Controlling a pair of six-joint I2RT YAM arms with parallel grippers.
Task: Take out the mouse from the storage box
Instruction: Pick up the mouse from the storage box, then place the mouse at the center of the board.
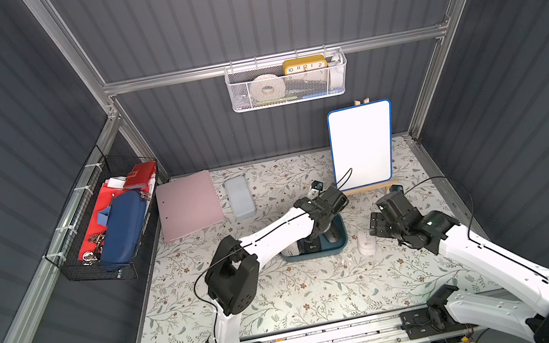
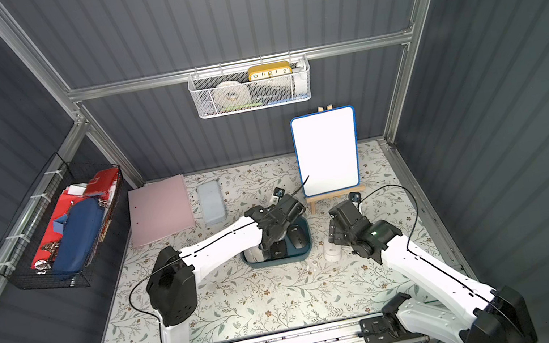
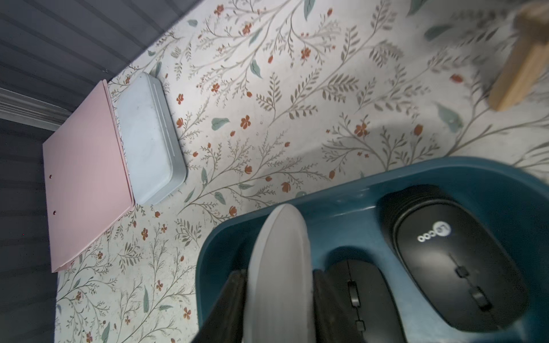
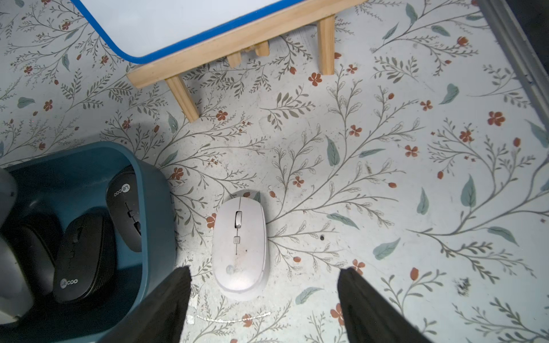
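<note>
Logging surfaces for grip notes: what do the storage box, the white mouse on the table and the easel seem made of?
Storage box: smooth teal plastic, by its moulded rounded rim. White mouse on the table: probably matte plastic, shell stained. Easel: bare pale wood, faint grain showing.

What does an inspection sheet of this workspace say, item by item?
Surface: floral tabletop.
Job's things: teal storage box holds black mice; gripped white mouse is held on edge above it; loose white mouse lies beside the box.
Clutter: pink folder, pale-blue case, whiteboard on easel.
Grippers: left gripper shut on the gripped white mouse; right gripper open near the loose white mouse.
Cables: black cable loops before the whiteboard.
Surroundings: white mesh basket and black wire basket on grey walls.
</note>
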